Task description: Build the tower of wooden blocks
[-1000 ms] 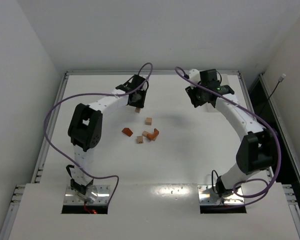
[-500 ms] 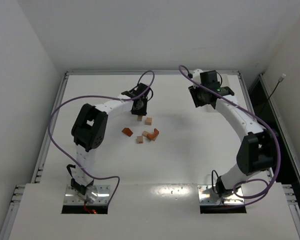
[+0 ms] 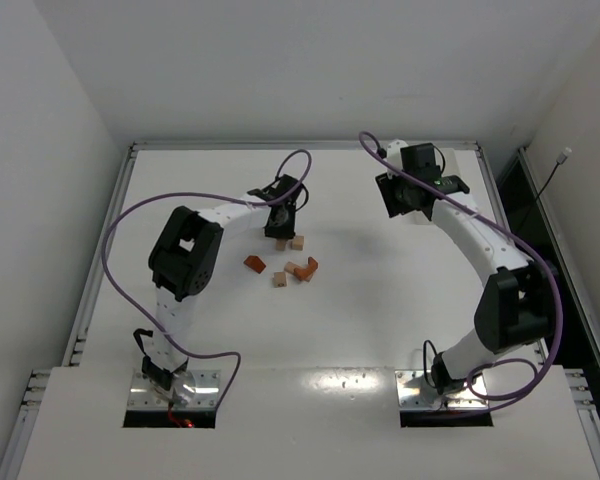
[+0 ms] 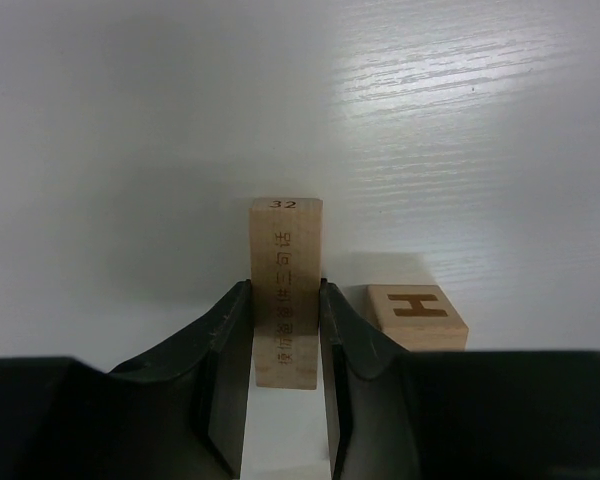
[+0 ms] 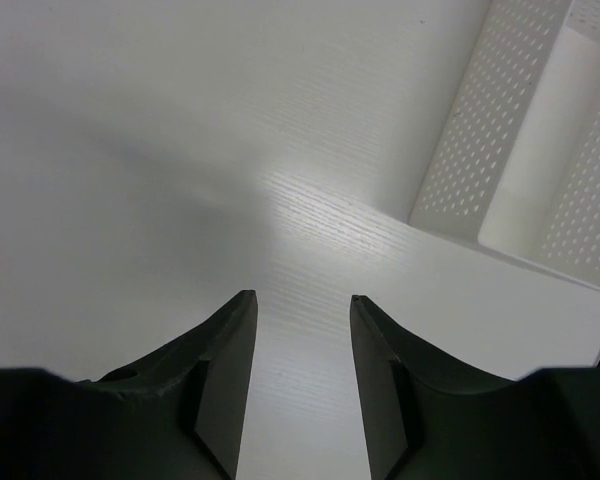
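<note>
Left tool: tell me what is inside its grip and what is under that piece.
The left tool clamps a tan bar block marked 32. Beneath shows white table; whether it rests there is hidden.

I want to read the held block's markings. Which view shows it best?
The left wrist view: the tan bar sits close up, clamped in the left gripper, with "32" readable on its end. The top external view shows it as a speck; the right wrist view misses it.

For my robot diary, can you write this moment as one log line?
left end effector: shut on tan bar | right end effector: open, empty | H cube: beside bar | loose blocks: orange one on a tan one
</note>
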You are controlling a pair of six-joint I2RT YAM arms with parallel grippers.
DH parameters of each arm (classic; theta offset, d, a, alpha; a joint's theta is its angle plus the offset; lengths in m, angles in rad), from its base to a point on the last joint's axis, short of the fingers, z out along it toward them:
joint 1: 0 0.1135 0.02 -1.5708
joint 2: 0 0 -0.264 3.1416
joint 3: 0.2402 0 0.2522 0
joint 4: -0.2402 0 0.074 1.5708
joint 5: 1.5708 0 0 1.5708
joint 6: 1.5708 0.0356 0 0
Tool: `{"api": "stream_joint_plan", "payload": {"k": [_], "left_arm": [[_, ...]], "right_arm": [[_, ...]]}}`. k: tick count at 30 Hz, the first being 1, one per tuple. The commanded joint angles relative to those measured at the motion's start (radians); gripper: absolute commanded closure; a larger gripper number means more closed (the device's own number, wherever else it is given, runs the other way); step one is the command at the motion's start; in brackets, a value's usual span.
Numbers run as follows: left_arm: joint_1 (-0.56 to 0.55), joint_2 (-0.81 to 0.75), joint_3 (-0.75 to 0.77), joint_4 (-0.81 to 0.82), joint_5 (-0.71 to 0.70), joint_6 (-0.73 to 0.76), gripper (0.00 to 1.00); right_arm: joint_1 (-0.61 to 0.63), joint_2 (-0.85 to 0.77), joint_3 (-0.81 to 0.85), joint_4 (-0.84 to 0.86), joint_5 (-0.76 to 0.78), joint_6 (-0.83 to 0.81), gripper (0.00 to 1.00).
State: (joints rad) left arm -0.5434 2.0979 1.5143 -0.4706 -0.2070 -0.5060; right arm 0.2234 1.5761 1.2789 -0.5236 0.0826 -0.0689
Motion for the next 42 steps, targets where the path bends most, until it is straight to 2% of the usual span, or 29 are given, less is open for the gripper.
{"api": "stream_joint_plan", "payload": {"k": [1, 4, 5, 6, 7, 9, 10, 12, 17, 22, 27, 30, 31, 32, 36, 42], "left_arm": [[0.002, 0.014, 0.004, 0.018, 0.009, -0.020, 0.83], [0.002, 0.014, 0.004, 0.018, 0.020, -0.020, 0.75], [0.002, 0.014, 0.004, 0.018, 0.020, -0.020, 0.65], [0.002, 0.014, 0.004, 0.018, 0.020, -0.020, 0.60], [0.002, 0.014, 0.004, 0.018, 0.020, -0.020, 0.52], [0.002, -0.007, 0.013, 0.018, 0.020, -0.020, 0.43], [0.002, -0.016, 0.014, 0.018, 0.009, -0.011, 0.34], [0.002, -0.059, -0.006, 0.018, -0.003, -0.002, 0.30], [0.011, -0.188, -0.058, 0.052, -0.025, 0.021, 0.30], [0.033, -0.332, -0.059, 0.052, -0.034, 0.081, 0.30], [0.083, -0.467, -0.059, 0.043, -0.089, 0.151, 0.27], [0.169, -0.507, -0.059, 0.010, -0.074, 0.187, 0.27], [0.196, -0.507, -0.074, 0.000, -0.074, 0.198, 0.29], [0.224, -0.522, -0.083, 0.000, -0.062, 0.210, 0.30], [0.386, -0.558, -0.115, -0.036, 0.003, 0.210, 0.31], [0.461, -0.578, -0.134, -0.046, 0.057, 0.221, 0.31]], "right_arm": [[0.002, -0.041, -0.003, 0.031, 0.008, 0.020, 0.59], [0.002, -0.041, -0.003, 0.031, 0.008, 0.020, 0.52], [0.002, -0.041, -0.003, 0.031, 0.008, 0.011, 0.50], [0.002, -0.041, -0.003, 0.031, 0.008, 0.011, 0.45], [0.002, -0.041, -0.003, 0.031, -0.001, 0.011, 0.43], [0.002, -0.041, -0.003, 0.031, -0.001, 0.011, 0.42], [0.002, -0.041, -0.003, 0.031, -0.015, 0.001, 0.40], [0.002, -0.041, 0.007, 0.031, -0.026, -0.020, 0.40], [0.002, -0.019, 0.034, 0.031, -0.047, -0.029, 0.42], [0.011, 0.050, 0.118, 0.031, -0.142, -0.057, 0.42], [0.045, 0.181, 0.219, 0.031, -0.257, -0.080, 0.52], [0.085, 0.255, 0.304, 0.022, -0.279, -0.095, 0.71], [0.096, 0.310, 0.327, 0.007, -0.279, -0.095, 0.91], [0.117, 0.335, 0.351, 0.007, -0.264, -0.095, 1.00], [0.154, 0.438, 0.448, -0.007, -0.224, -0.054, 1.00], [0.208, 0.525, 0.467, -0.007, -0.244, -0.054, 1.00]]}}
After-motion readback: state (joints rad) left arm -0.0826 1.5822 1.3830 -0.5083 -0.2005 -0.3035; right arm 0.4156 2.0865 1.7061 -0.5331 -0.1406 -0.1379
